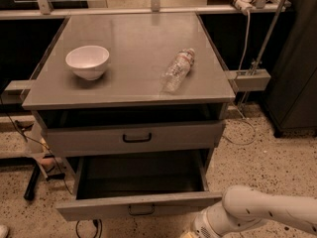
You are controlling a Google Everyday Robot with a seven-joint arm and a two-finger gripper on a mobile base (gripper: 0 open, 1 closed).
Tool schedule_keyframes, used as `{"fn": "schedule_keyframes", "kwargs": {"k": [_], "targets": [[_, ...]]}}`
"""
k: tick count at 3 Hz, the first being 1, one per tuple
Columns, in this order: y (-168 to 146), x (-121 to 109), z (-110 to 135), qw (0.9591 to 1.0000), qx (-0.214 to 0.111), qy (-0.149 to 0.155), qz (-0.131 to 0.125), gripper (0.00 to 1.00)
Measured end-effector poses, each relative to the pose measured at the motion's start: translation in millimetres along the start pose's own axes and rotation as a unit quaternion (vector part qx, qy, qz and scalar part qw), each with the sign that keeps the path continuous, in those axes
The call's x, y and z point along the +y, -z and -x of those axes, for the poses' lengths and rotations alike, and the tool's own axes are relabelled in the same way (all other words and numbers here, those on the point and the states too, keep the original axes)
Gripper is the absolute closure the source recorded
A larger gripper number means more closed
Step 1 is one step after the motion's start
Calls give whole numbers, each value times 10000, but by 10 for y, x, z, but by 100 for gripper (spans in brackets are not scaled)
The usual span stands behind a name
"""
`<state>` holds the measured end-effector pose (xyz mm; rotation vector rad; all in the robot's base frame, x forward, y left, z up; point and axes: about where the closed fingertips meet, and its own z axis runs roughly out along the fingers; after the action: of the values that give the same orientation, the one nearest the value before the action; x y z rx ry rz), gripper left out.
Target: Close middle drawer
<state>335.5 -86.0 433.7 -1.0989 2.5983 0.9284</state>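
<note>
The middle drawer [99, 208] stands pulled far out, and its dark inside shows empty. Its low grey front panel carries a small black bar handle [141, 210]. My white arm [257, 214] comes in from the lower right. My gripper [190, 233] is at the bottom edge of the view, just below the right end of the drawer's front, and is mostly cut off. The top drawer [136, 138] above it stands a little way out.
A white bowl [87, 61] and a clear plastic bottle [178, 70] lying on its side rest on the cabinet top [133, 33]. Cables and a black leg [33, 180] lie on the speckled floor at the left. A dark cabinet [297, 83] stands at the right.
</note>
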Motion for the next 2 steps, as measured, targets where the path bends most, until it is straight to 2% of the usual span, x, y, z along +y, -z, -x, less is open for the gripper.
{"fn": "schedule_keyframes", "kwargs": {"k": [2], "targets": [[-1, 0, 2, 10000, -1, 2, -1, 89]]}}
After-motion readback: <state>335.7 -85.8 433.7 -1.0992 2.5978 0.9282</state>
